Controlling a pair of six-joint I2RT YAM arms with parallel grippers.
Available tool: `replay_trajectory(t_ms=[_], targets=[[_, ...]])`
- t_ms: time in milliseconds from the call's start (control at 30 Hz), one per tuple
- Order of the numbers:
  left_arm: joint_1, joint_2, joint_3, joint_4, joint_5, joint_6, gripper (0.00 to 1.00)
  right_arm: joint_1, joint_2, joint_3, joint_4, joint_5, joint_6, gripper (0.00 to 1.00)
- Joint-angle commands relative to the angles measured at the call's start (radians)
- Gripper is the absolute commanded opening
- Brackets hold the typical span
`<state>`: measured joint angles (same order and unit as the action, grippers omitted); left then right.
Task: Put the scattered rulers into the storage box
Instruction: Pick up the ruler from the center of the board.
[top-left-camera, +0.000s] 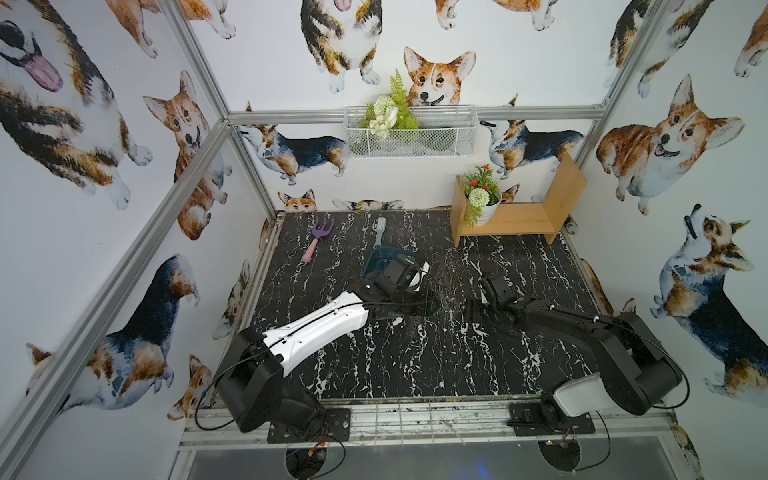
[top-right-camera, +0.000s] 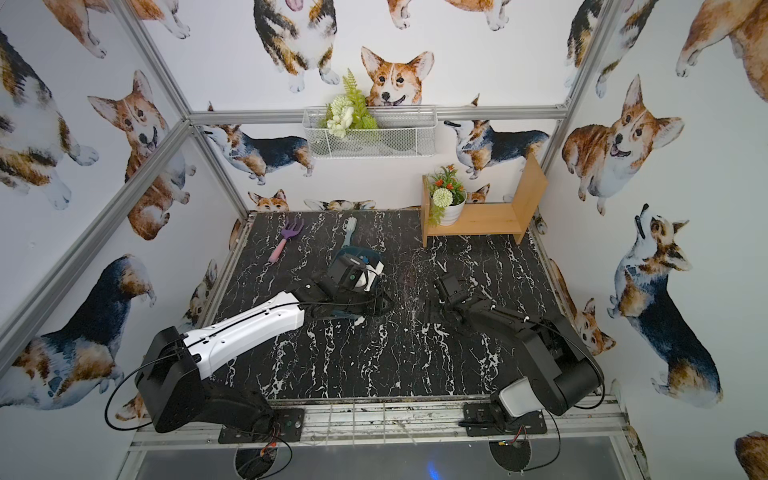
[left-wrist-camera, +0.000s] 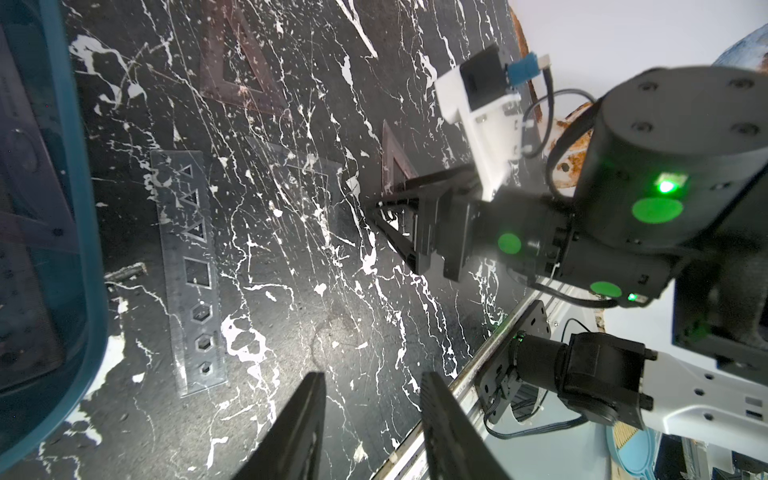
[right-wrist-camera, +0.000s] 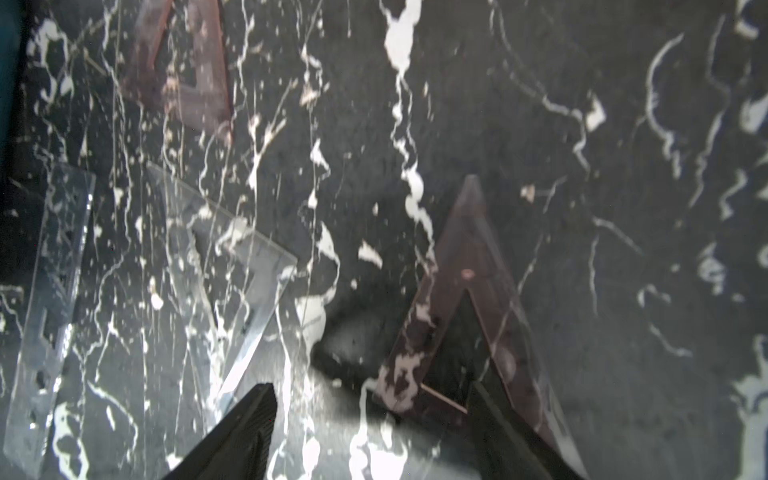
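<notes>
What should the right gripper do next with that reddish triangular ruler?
Probably ease down and close on its near edge. The right gripper is open and empty, and the reddish triangular ruler lies flat on the tabletop, partly between its jaws.

Purple-and-pink toy rake (top-left-camera: 314, 240) lies at eleven o'clock on the black marble tabletop (top-left-camera: 395, 365), with the pale green brush (top-left-camera: 379, 232) near twelve. Wooden shelf (top-left-camera: 523, 218) at one o'clock carries a potted plant (top-left-camera: 482, 201). On the back wall hangs a white wire basket (top-left-camera: 440, 139) with flowers (top-left-camera: 384, 114).
</notes>
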<state>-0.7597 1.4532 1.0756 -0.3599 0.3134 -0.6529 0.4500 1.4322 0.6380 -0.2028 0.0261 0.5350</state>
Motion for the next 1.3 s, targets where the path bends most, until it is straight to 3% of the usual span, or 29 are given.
replay_trajectory(t_ms=[0,533,800,1267], targets=[[0.0,-0.009,-0.008,0.022,-0.005,-0.005,0.44,0.02,-0.019,-0.031,-0.138,-0.031,0.059,0.79],[-0.004,-0.021,-0.043,0.05,0.0,-0.014,0.44,0.199,-0.138,-0.146,-0.165,-0.031,0.198,0.79],[-0.01,-0.014,-0.039,0.05,0.001,-0.013,0.44,0.219,-0.213,-0.212,-0.202,0.0,0.236,0.8],[-0.02,-0.023,-0.062,0.086,-0.001,-0.042,0.44,0.218,-0.213,-0.045,-0.235,0.022,0.175,0.8]])
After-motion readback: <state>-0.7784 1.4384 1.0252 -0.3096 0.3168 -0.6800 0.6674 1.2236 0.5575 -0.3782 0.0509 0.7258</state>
